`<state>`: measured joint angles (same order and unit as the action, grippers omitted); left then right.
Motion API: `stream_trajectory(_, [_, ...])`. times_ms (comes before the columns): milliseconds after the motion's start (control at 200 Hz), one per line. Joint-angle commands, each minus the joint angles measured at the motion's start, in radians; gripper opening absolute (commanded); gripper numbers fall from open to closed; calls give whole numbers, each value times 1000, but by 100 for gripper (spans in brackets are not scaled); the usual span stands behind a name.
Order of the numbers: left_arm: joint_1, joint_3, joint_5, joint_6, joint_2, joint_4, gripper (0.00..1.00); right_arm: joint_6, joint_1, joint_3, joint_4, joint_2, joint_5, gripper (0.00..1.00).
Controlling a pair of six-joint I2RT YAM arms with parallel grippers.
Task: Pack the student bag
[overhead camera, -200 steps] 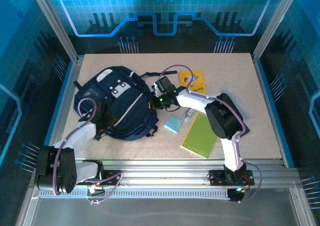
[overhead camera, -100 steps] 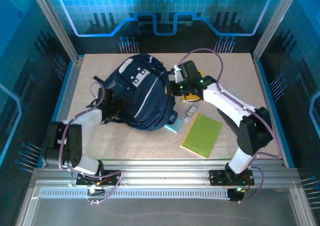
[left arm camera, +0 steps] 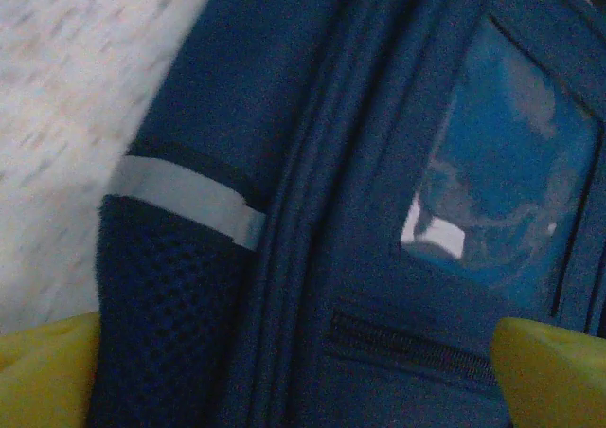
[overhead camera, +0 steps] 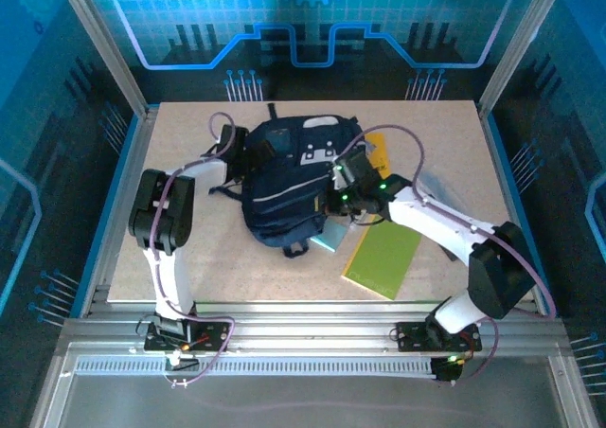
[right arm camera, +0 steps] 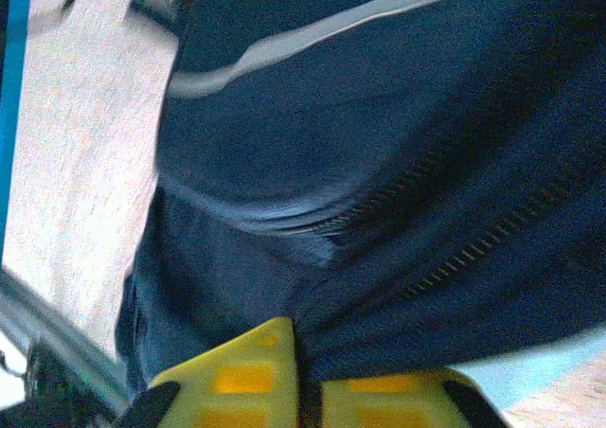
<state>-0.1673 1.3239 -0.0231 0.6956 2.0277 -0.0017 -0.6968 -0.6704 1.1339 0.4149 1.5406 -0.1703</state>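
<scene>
The student bag (overhead camera: pixel 284 196) lies on its back in the middle of the table, navy with pale patches and stripes. My left gripper (overhead camera: pixel 248 158) is at its far left side. In the left wrist view this gripper (left arm camera: pixel 294 381) is open wide, its yellow fingertips (left arm camera: pixel 43 376) spread over the bag's (left arm camera: pixel 312 163) mesh side pocket and a zip. My right gripper (overhead camera: pixel 333 199) is at the bag's right edge. In the right wrist view it (right arm camera: pixel 303 381) is shut on a fold of the bag's (right arm camera: pixel 379 163) navy fabric below two zips.
A green book (overhead camera: pixel 383 258) lies right of the bag, under the right arm. A light blue item (overhead camera: pixel 327 239) pokes out from under the bag's near edge. A yellow book (overhead camera: pixel 377 149) lies at the far right of the bag. Bare tabletop (overhead camera: pixel 189 258) lies to the near left.
The bag has slid from the left to the middle and turned. The left arm has swung from the near left to the bag's far left side. The right gripper stays on the bag.
</scene>
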Motion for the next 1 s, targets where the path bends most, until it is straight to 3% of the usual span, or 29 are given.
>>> stream_trajectory(0, [-16,163,-44,-92,40,-64,99,5,-82,102,-88,78,-159,29])
stream_trajectory(35, [-10,207,-16,-124,46,-114,99,23,-90,142,-45,104,-171,41])
stream_trajectory(140, [20,290,62,-184,25,-264,99,74,-94,175,41,109,-126,61])
stream_trajectory(215, [41,284,92,-199,-19,-328,99,118,-71,172,94,85,-74,69])
stream_trajectory(410, [15,101,86,-141,-183,-354,99,175,64,172,155,55,-9,73])
stream_trajectory(710, [-139,-287,66,68,-452,-322,99,154,297,76,36,121,103,78])
stream_trajectory(860, [-188,-440,42,181,-566,-318,99,131,393,16,-108,178,29,80])
stream_trajectory(996, [-212,-506,93,201,-592,-314,99,103,416,35,-223,290,-92,78])
